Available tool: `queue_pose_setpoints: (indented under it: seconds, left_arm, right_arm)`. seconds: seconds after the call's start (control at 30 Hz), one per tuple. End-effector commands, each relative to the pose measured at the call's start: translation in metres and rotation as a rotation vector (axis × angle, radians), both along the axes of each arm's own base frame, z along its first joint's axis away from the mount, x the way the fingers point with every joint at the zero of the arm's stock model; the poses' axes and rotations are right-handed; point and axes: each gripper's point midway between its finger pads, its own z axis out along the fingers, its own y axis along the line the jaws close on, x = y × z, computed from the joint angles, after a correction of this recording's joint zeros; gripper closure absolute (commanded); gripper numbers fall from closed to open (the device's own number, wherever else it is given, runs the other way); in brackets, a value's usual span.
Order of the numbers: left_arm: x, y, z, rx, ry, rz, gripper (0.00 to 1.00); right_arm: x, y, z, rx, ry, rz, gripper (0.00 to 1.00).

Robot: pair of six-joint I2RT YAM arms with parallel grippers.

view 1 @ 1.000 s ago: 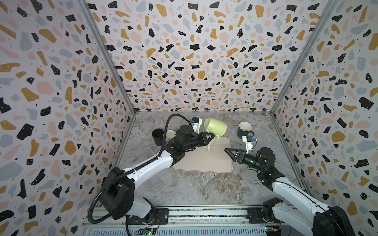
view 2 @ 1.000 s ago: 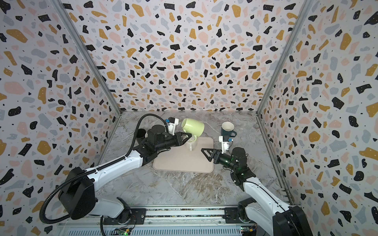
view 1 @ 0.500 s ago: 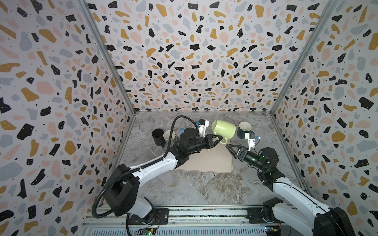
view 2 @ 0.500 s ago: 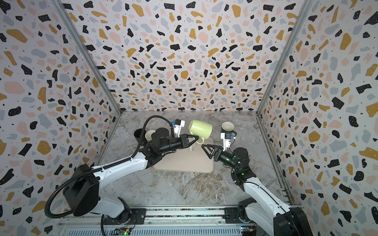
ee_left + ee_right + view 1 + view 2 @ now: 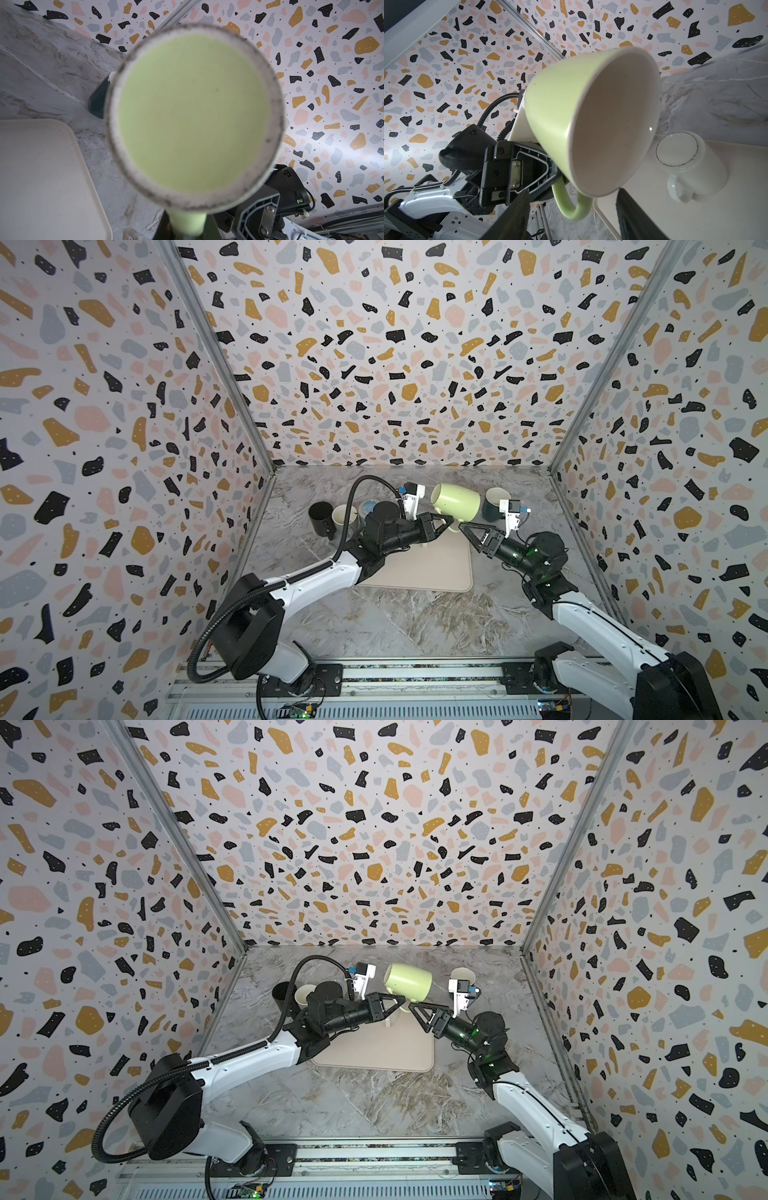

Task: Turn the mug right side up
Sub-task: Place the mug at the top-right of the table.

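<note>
A light green mug (image 5: 455,502) (image 5: 409,982) hangs on its side above the far edge of the beige mat (image 5: 436,568). Its base (image 5: 193,116) faces the left wrist camera and its white inside (image 5: 612,124) faces the right one. My left gripper (image 5: 445,522) (image 5: 398,1002) (image 5: 188,234) is shut on the mug's handle (image 5: 571,207). My right gripper (image 5: 464,530) (image 5: 413,1007) (image 5: 572,214) is open right in front of the mug. Its fingers (image 5: 512,216) stand either side of the handle loop without touching it.
A white mug (image 5: 691,166) stands upside down on the mat (image 5: 695,207) under the green one. A dark teal mug (image 5: 494,504) (image 5: 97,101) stands behind my right gripper. A black mug (image 5: 320,518) and a cream mug (image 5: 343,518) stand at the far left.
My left arm has carried the green mug rightward, its mouth now turned towards the right gripper. The right gripper has moved up to the mug and its fingers have narrowed a little.
</note>
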Motion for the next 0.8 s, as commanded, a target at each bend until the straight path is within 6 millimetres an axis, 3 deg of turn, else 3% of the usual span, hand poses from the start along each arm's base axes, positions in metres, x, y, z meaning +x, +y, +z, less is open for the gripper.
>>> queue_pose_setpoints:
  seconds: [0.0,0.77]
  left_arm:
    - [-0.010,0.001,0.058,-0.145,-0.156,-0.016,1.00]
    - [-0.012,0.006,0.075,-0.252,-0.150,0.002,1.00]
  right_arm:
    - [0.002,0.000,0.035,0.043,-0.095,-0.003,0.36]
    - [0.016,0.007,0.040,0.072,-0.097,-0.001,0.42]
